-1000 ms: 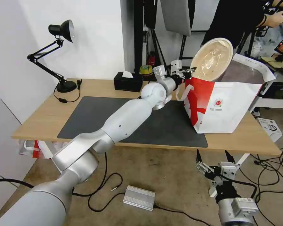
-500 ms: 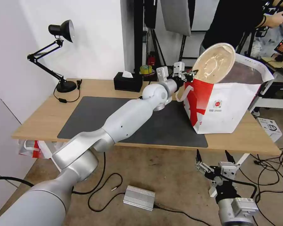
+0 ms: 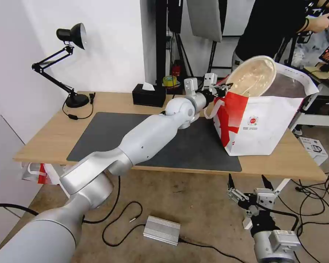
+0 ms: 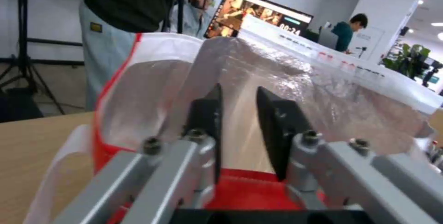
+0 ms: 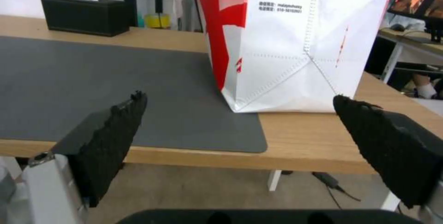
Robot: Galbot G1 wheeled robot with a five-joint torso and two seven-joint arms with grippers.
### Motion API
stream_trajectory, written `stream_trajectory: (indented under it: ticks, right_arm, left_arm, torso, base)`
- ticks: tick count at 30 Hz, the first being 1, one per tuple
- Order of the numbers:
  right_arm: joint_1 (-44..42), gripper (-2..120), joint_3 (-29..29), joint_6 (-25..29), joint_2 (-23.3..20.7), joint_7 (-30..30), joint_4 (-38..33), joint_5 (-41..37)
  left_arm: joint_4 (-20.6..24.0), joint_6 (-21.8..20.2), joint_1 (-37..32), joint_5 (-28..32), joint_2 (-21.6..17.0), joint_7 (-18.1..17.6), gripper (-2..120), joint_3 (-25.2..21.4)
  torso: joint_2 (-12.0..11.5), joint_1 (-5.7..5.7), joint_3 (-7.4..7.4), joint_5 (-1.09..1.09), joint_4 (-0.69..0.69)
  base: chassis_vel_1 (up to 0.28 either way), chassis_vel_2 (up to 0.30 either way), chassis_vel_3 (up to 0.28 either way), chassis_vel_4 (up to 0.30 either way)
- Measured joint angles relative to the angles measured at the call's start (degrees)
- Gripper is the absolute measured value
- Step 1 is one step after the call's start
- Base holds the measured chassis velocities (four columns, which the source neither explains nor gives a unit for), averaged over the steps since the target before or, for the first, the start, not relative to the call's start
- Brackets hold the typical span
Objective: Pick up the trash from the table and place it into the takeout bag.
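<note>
Right now I am reaching my left gripper (image 3: 223, 87) across the table (image 3: 109, 100) toward the upper right of the head view, and it is letting go of the rim of the beige pulp bowl (image 3: 253, 75). From my left wrist, my two black fingers (image 4: 208, 120) are standing a little apart, no longer squeezing the bowl's pale edge. The bowl is tilting on its edge, its hollow facing the camera, and it is sitting at the open mouth of the takeout bag (image 3: 261, 122), partly over the near red corner and the silver lining. That bag is standing upright at the right end of the dark grey mat (image 3: 106, 131), one corner over the bare wood. My right gripper (image 3: 246, 182) is hanging low at the bottom right, below the table's front edge, its fingers spread wide and holding nothing. At the back of the table are sitting the black tissue box (image 3: 148, 95) and the desk lamp (image 3: 67, 65).
</note>
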State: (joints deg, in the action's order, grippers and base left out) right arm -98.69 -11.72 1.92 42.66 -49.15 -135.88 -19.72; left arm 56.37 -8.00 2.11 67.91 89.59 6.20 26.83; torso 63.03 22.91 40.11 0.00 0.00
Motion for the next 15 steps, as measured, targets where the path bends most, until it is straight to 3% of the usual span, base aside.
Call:
stream_trajectory:
  ticks: [2,6,11,14,15]
  right_arm:
    - [0.0,100,0.0,0.0,0.0,0.0,0.0,0.0]
    - [0.0,100,0.0,0.0,0.0,0.0,0.0,0.0]
    - [0.0,100,0.0,0.0,0.0,0.0,0.0,0.0]
    - [0.0,100,0.0,0.0,0.0,0.0,0.0,0.0]
    - [0.0,100,0.0,0.0,0.0,0.0,0.0,0.0]
  left_arm:
    - [0.03,0.0,0.02,-0.01,0.01,0.0,32,0.01]
    - [-0.1,-0.11,0.17,-0.38,0.23,-0.13,55,-0.44]
    - [0.59,-0.17,0.17,-0.4,-0.08,-0.23,66,-0.52]
    - [1.07,-0.16,0.26,-0.36,-0.3,-0.41,82,-0.73]
    - [1.07,-0.16,0.26,-0.36,-0.3,-0.41,82,-0.73]
  torso:
    - [0.0,0.0,0.0,0.0,0.0]
    - [0.0,0.0,0.0,0.0,0.0]
    - [0.0,0.0,0.0,0.0,0.0]
    - [0.0,0.0,0.0,0.0,0.0]
    - [0.0,0.0,0.0,0.0,0.0]
  base:
    - [0.0,0.0,0.0,0.0]
    - [0.0,0.0,0.0,0.0]
    - [0.0,0.0,0.0,0.0]
    - [0.0,0.0,0.0,0.0]
    - [0.0,0.0,0.0,0.0]
